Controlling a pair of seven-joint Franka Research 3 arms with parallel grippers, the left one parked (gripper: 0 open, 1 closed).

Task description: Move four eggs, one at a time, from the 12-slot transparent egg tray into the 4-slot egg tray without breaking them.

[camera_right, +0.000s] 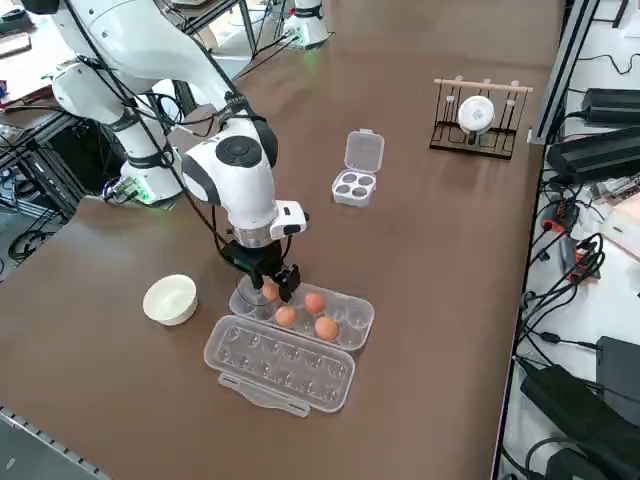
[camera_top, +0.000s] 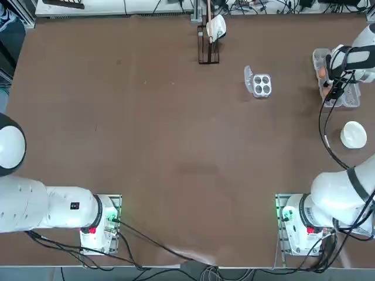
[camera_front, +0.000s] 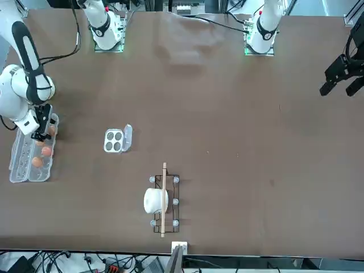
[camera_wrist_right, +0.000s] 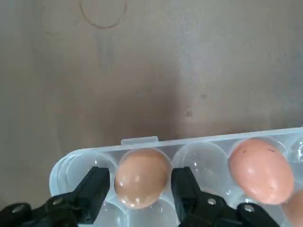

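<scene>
The 12-slot transparent egg tray lies at the table's right edge with its lid folded open. Several orange-brown eggs sit in its cups, among them an egg and another egg. My right gripper is down at the second cup from the tray's end. In the wrist view the gripper is open, with one black finger on each side of an egg that rests in its cup. A second egg sits two cups along. The 4-slot egg tray stands empty, lid flap up.
A white bowl sits on the table near the long tray, on the robot's side. A dark wire rack with a wooden bar and a white cup stands at the far edge. Cables trail from the right arm over the table.
</scene>
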